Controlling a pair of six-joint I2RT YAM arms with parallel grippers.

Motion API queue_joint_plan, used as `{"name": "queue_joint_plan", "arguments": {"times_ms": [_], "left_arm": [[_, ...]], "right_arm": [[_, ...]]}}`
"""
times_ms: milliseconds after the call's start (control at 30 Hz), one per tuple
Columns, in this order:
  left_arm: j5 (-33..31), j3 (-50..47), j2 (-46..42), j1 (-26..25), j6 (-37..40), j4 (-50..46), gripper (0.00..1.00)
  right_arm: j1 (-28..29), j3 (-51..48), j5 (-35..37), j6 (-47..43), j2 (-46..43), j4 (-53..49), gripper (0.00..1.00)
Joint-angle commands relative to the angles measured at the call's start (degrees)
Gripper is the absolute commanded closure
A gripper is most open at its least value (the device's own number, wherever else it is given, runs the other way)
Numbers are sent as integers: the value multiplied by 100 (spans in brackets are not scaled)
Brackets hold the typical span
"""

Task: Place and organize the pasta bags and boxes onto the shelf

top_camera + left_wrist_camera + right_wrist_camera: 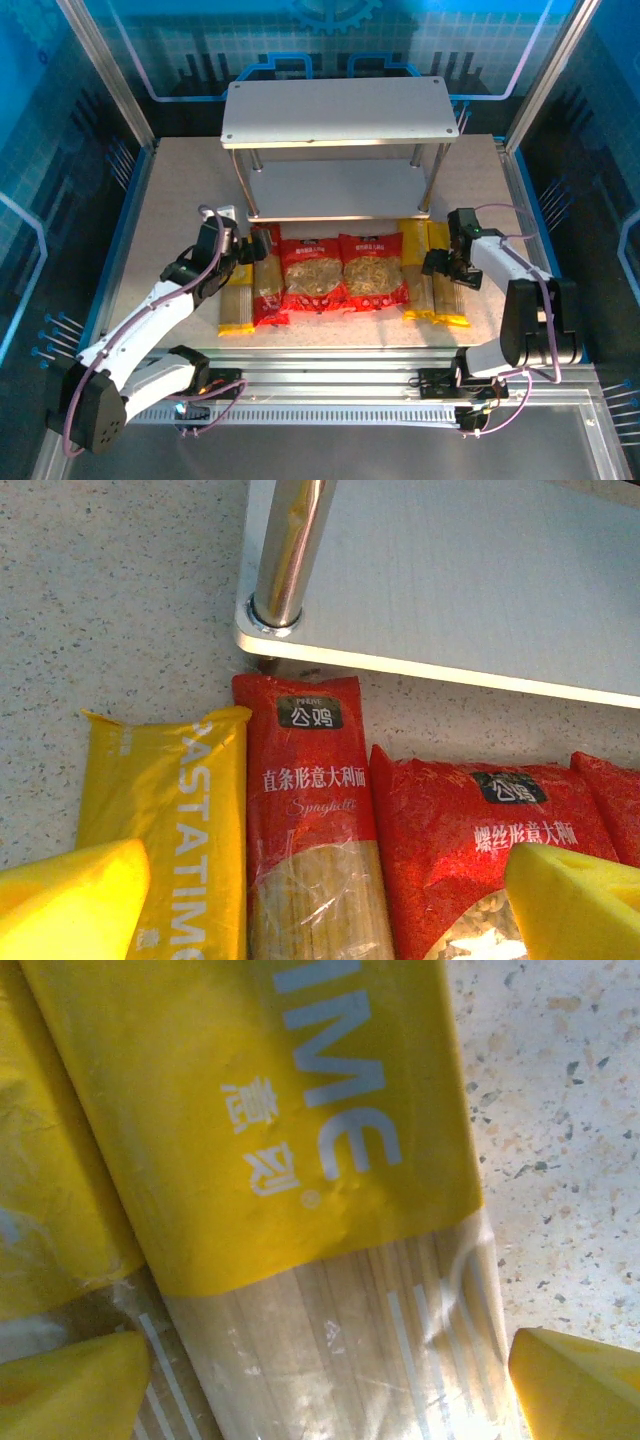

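Near edge of the rig, seen from my remote station: my left gripper (250,247) hangs with its jaws spread wide over the red spaghetti pack (310,820), closed on nothing. My right gripper (325,1390) is just as wide apart, its yellow fingertips (580,1385) straddling the outermost yellow spaghetti pack (300,1160) without clamping it. All the pasta lies flat in one row on the speckled table (170,200): a left yellow pack (237,300), the red pack, two red pasta bags (313,275), an inner yellow pack (413,275) and the outermost one. Just beyond the row stands the two-tier grey shelf (340,110).
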Motion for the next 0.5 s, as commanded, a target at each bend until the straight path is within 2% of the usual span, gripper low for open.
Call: {"name": "queue_joint_plan", "arguments": {"times_ms": [0,467], "left_arm": [[-48,254,58,64,79,117,7],[-2,317,111,205,77,112,7]], "right_arm": [[-60,179,-13,-14,160,-42,6],[-365,410,401,-181,534,-205,3]]}}
